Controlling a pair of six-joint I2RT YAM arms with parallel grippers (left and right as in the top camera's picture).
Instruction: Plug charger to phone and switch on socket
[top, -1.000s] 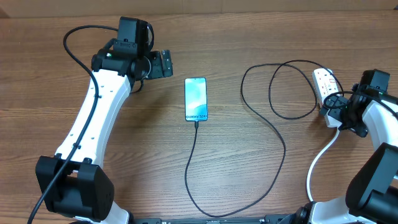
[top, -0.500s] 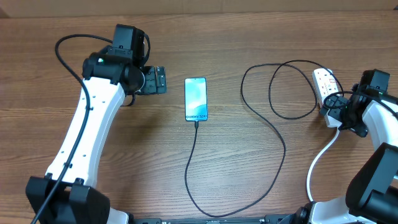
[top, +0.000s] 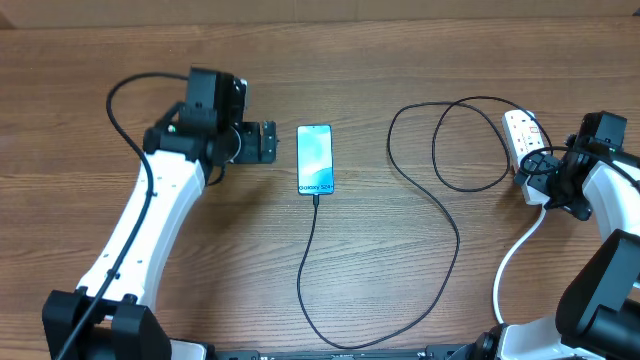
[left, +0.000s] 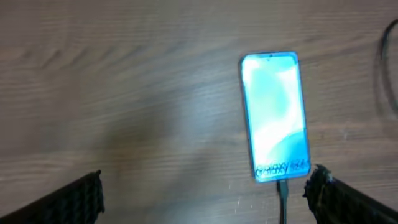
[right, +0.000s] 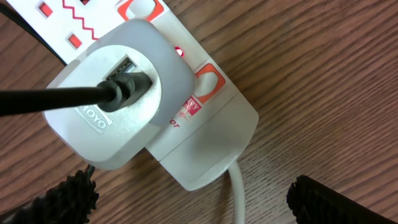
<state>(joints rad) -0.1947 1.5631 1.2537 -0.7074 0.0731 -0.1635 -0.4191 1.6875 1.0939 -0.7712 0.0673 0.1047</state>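
The phone (top: 315, 159) lies flat at the table's middle, screen lit light blue; it also shows in the left wrist view (left: 275, 116). The black charger cable (top: 440, 235) runs from the phone's bottom edge, where its plug tip (left: 282, 186) sits in the port, in wide loops to the socket (top: 522, 135) at the right. My left gripper (top: 267, 142) is open and empty, just left of the phone. My right gripper (top: 535, 175) is open over the socket's near end (right: 205, 143), where a white adapter (right: 118, 118) holds the cable; a small red light shows beside it.
The socket's thick white cord (top: 512, 262) curves down toward the front edge at the right. The wooden table (top: 200, 290) is bare at the front left and far side.
My left arm moved slightly toward the front edge, keeping its open gripper to the phone's left side. The right arm, phone and cable have not moved.
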